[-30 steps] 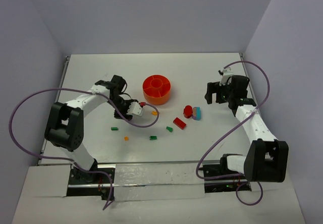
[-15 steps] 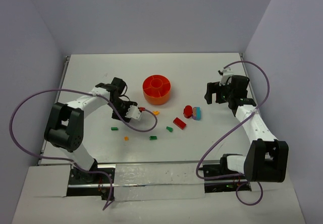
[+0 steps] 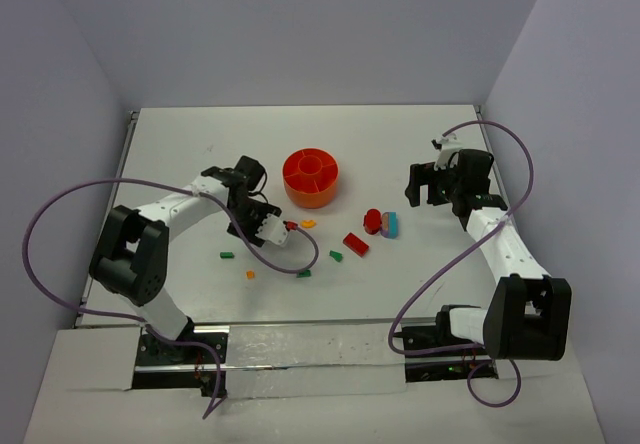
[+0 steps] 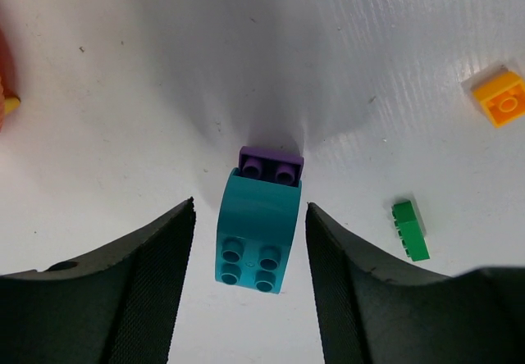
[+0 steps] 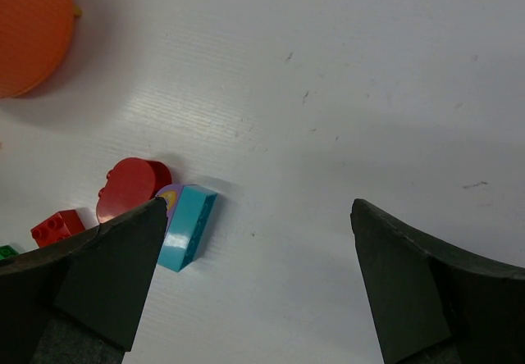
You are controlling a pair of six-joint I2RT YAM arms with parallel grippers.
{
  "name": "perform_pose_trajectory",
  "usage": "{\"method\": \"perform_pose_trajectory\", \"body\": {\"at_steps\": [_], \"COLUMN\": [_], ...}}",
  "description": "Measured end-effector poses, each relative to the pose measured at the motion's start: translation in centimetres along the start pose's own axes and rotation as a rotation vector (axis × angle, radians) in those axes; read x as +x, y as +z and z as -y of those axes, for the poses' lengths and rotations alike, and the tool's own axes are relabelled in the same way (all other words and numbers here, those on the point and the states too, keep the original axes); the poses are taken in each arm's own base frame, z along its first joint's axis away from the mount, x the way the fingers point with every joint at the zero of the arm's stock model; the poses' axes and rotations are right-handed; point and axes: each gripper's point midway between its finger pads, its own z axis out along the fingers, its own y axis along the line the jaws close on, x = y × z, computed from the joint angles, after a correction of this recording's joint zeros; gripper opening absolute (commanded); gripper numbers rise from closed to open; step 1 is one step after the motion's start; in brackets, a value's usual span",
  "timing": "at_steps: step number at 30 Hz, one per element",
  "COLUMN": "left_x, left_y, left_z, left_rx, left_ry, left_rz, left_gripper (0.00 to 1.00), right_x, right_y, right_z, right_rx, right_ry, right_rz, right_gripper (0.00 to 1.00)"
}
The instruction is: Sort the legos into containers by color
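Observation:
A teal block with a purple piece under it [image 4: 259,233] stands between my left gripper's [image 4: 248,216] fingers, studs toward the camera, with a gap on each side. That gripper [image 3: 268,226] is open and sits left of the orange bowl [image 3: 311,177], hiding the block from above. My right gripper [image 3: 418,184] is open and empty at the far right. Below it lie a red round piece [image 5: 131,185], a second teal block [image 5: 187,225] and a red brick [image 5: 56,226].
Small green bricks [image 3: 337,257] [image 3: 303,274] [image 3: 227,256] and orange ones [image 3: 250,274] [image 3: 308,224] are scattered in front of the bowl. An orange brick [image 4: 500,97] and a green brick [image 4: 409,229] lie right of the left fingers. Cables loop beside both arms.
My left gripper has shifted a little right and toward the near edge. The right arm has not moved.

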Motion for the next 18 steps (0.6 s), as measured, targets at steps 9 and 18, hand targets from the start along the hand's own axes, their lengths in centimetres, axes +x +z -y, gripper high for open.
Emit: {"method": "perform_pose_trajectory", "body": {"at_steps": [9, 18], "left_x": [0.8, -0.6], "left_y": [-0.2, -1.6], "left_z": [0.0, -1.5], "left_rx": [0.009, -0.027], "left_ry": [0.013, -0.070], "left_rz": [-0.085, -0.033], "left_gripper": [0.41, 0.00], "right_x": [0.0, 0.0], "right_y": [0.0, -0.1], "right_z": [0.0, -1.0], "right_rx": [0.000, -0.054], "right_ry": [-0.001, -0.005], "right_rz": [0.000, -0.002], "right_gripper": [1.00, 1.00]}}
